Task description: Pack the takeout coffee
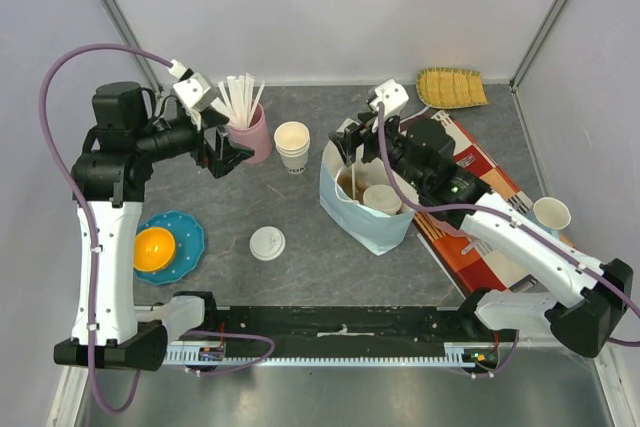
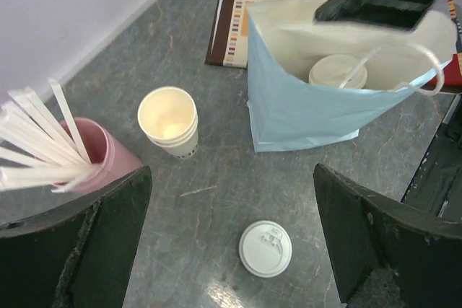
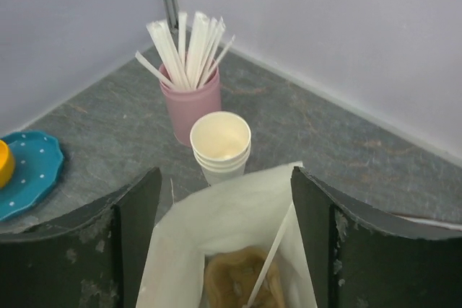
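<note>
the takeout coffee (image 2: 337, 71) stands upright inside the blue paper bag (image 2: 303, 117), right of centre. the right gripper (image 1: 352, 150) hovers over the bag's mouth, jaws wide and holding nothing, and the left gripper (image 1: 228, 157) hangs wide and empty. the cup looks light, thin-walled and crushable, so it is best pinched gently, high on its side.

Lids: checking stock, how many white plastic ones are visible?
2. One loose lid lies flat on the table; one caps the takeout coffee inside the blue bag. More may be hidden.
</note>
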Available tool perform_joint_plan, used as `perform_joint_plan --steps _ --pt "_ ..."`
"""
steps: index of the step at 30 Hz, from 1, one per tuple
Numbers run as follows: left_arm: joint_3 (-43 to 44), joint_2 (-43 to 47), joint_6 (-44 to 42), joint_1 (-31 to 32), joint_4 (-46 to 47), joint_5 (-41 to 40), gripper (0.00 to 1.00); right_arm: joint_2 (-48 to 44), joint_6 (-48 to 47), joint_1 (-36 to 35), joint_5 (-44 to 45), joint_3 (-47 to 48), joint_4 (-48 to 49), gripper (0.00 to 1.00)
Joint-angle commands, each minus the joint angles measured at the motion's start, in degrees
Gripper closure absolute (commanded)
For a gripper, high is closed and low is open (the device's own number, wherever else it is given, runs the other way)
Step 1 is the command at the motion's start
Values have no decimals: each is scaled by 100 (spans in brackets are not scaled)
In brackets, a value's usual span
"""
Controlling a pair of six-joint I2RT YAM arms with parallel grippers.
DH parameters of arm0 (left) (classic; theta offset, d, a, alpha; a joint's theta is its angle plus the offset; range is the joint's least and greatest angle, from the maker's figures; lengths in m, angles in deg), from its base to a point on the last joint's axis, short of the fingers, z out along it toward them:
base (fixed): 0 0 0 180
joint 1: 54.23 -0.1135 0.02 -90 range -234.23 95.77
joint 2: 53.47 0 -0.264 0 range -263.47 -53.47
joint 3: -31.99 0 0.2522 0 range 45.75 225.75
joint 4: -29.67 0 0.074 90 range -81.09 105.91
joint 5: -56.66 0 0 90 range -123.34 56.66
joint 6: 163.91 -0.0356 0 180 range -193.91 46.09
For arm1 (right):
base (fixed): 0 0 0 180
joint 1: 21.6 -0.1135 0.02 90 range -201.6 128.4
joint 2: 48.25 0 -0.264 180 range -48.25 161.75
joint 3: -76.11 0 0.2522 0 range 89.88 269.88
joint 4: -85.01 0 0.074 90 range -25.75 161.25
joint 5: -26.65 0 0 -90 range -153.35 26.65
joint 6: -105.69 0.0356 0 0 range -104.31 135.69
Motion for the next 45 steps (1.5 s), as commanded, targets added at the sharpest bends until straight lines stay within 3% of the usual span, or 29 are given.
perform_joint_plan --steps 1,3,10,13,16,19,23,26,33,36,45 --pt "-692 363 627 15 557 -611 0 -357 -44 13 -502 1072 -773 15" --pt "-1325 513 954 6 943 -1252 0 -445 -18 22 -283 1302 -1237 8" --pt "-2951 1575 1535 6 1619 -2158 0 -534 8 320 2823 2443 -2794 2" --pt "-3645 2147 1981 6 2279 -3176 0 -235 96 811 3435 2848 -3673 2" --pt "-4261 2403 2272 6 2895 -3898 0 -85 552 1847 2981 2693 -4070 2" --pt "-4858 2395 2579 6 3204 -4365 0 -190 1036 3391 2040 2078 -3992 2" --pt "-5351 2315 2721 6 3494 -4838 0 -304 1493 4555 1125 1015 -3572 2" --pt "-5641 2333 2968 6 3749 -5217 0 -453 1669 4654 1387 101 -3167 2" --pt "-6125 2447 3345 -20 3916 -5262 0 -963 2354 4645 1879 -1621 -2296 2" --pt "-6275 2447 3390 -46 3960 -5218 0 -1271 2478 4654 2179 -2079 -1989 2" --pt "-6635 2500 3486 -117 4048 -5051 0 -1755 2496 4654 1987 -2687 -1408 2"
